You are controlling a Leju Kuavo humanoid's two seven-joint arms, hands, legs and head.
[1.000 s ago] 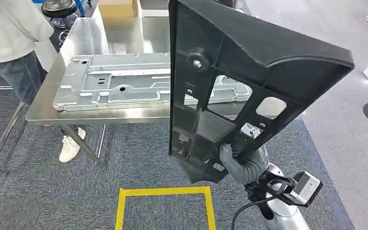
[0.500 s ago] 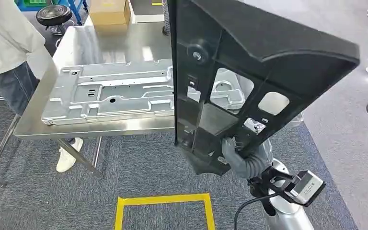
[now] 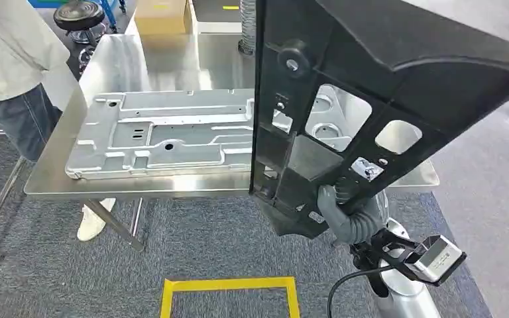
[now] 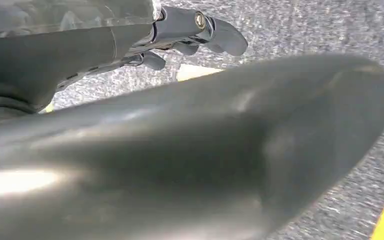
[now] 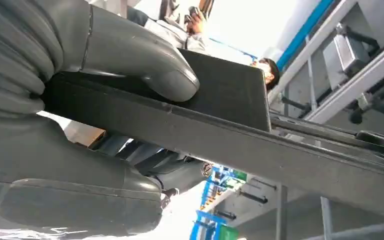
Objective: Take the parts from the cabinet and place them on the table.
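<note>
The right hand [image 3: 340,211] grips the black plastic panel [image 3: 371,99] by its lower edge, holding it upright above the steel table's [image 3: 139,187] near edge, beside the grey metal plate [image 3: 166,132]; carrying step; next, lowering onto bare tabletop; the left hand's [image 4: 200,35] fingers hang loosely apart, holding nothing.

- No text, label, brand, number or sign can be read in any view.
- The small bright tag on the large black plastic frame part [image 3: 371,93] is too blurred to read.
</note>
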